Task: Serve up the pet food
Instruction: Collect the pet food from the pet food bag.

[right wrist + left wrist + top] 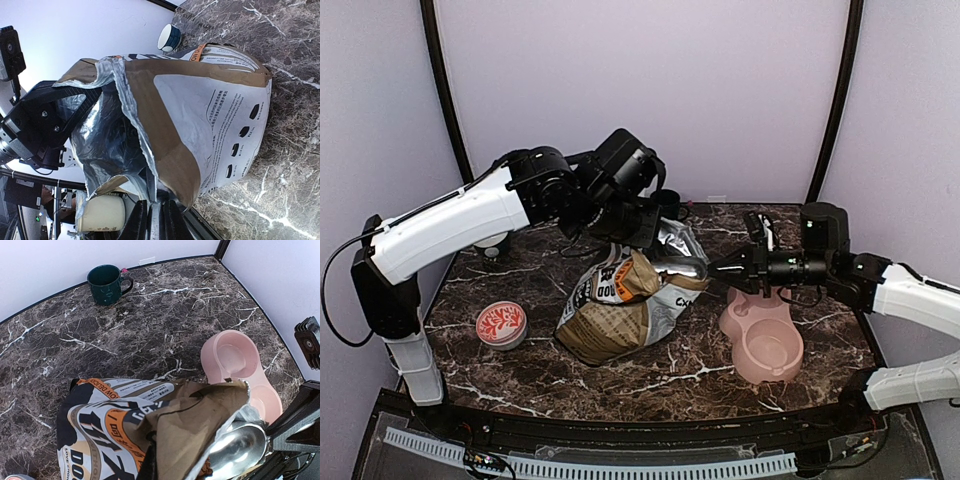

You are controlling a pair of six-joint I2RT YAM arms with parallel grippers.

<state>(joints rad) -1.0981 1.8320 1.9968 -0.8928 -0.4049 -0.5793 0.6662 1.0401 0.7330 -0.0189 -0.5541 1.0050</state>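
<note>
Marble surface (720, 375), seen from above: the left pincer (655, 232) is closed tight on the bag (620, 310) rim, holding its mouth open. Left wrist: a spoon (240, 445) dips inside, with the pink bowl (235, 360) just beside. Right wrist: the right pincer (152, 216) clamps the spoon's handle. The pet food is just visible inside the bag.

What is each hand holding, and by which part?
Left hand pinches the open foil rim of the bag; right hand grips the metal spoon by its handle.

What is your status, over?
Left gripper shut on bag edge. Right gripper shut on metal spoon at bag mouth. Kibble just visible; pink double bowl empty. Nothing blocking.
</note>
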